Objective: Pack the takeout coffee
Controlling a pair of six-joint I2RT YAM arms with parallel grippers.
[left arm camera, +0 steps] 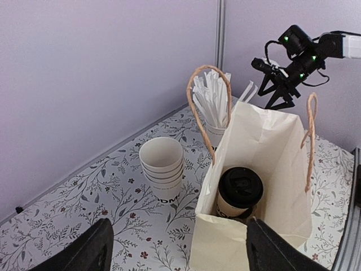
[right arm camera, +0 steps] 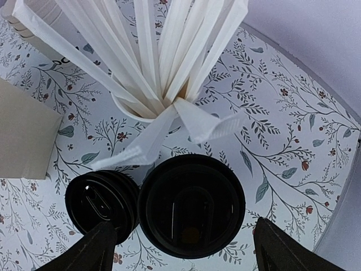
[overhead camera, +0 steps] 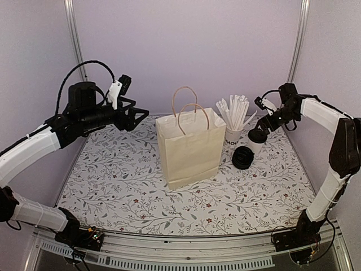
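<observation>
1. Two takeout coffees show, each a small white paper cup under a round black lid.
2. First coffee (left arm camera: 240, 189): upright on the bottom of the cream paper bag (overhead camera: 189, 152), seen through the bag's open mouth. Its lid has a raised panel, and only a strip of pale wall shows beneath it.
3. Second coffee (overhead camera: 256, 139): upright on the floral table cover (overhead camera: 124, 186), to the right of the bag. Its lettering cannot be read from these views.
4. Right gripper (right arm camera: 184, 228): hovers over the second coffee with its fingers spread wide to either side of the lid, grasping nothing.
5. Left gripper (left arm camera: 177, 237): hangs above the table to the left of the bag. It is released and empty, and its camera looks down into the bag's mouth.
6. Surroundings:
   - A straw cup (overhead camera: 233, 135) full of white wrapped straws (overhead camera: 237, 110) stands between the bag and the second coffee, just beside the latter.
   - A stack of black lids (overhead camera: 242, 158) sits just beside the second coffee on its near side.
   - A stack of empty cups (left arm camera: 162, 169) stands behind the bag, hidden from the top camera.
7. Obstructions:
   - Two bent straws droop out of the straw cup toward the second coffee and the spare lids.
   - The bag's two loop handles (left arm camera: 207, 107) arch upright over either side of its mouth.
</observation>
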